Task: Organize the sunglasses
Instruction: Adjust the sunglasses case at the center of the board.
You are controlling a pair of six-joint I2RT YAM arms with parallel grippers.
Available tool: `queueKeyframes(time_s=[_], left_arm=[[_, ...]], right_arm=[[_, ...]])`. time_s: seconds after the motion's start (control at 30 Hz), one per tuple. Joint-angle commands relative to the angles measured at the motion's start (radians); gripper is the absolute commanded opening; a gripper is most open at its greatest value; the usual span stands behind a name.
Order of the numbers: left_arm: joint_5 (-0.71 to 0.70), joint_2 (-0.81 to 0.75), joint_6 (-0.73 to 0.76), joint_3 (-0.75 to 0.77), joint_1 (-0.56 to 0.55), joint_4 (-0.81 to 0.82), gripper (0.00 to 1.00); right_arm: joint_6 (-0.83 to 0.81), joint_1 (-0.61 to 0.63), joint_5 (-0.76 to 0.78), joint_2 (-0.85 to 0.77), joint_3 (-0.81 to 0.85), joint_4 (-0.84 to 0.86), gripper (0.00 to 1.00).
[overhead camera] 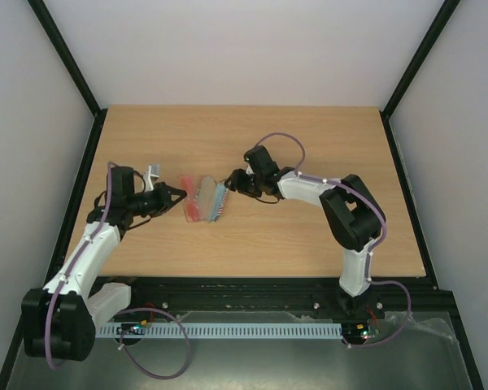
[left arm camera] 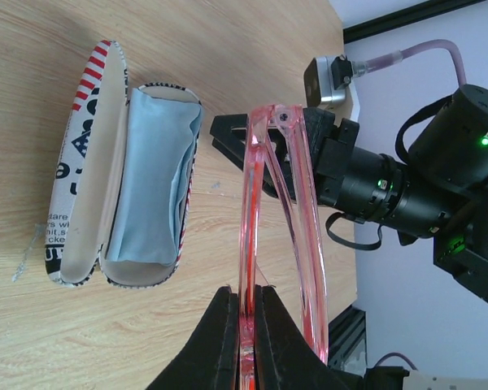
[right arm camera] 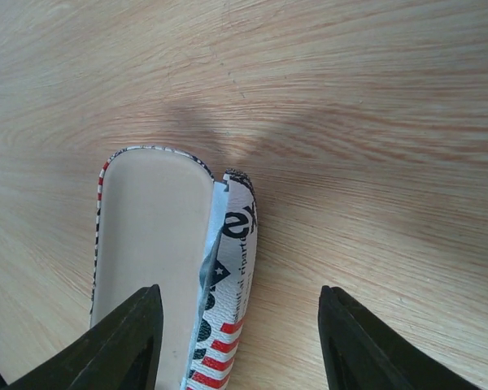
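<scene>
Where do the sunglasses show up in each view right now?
Top external: left of centre, the sunglasses between the left end effector and the open case.
Left wrist: centre, pinched at the bottom edge.
Right wrist: not in it.
Shared landmark: the open case, in all three.

Pale wooden table (overhead camera: 252,138), plain white walls (overhead camera: 244,49)

Open flag-patterned case (left arm camera: 88,191) lies on the wooden table (left arm camera: 228,49), light blue cloth (left arm camera: 150,187) inside

Bright, even white light. A soft grey shadow smudges the wooden table (right arm camera: 374,97) beyond the open case (right arm camera: 154,244); the right gripper (right arm camera: 237,296), close to its camera, looks slightly blurred.
</scene>
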Motion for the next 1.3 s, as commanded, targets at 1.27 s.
queueKeyframes(time_s=[1.27], left_arm=[[-0.726,0.55,0.389,0.597,-0.454,-0.462,0.02]], right_arm=[[0.005,-0.025,-0.108,-0.058,-0.291,0.293,0.43]])
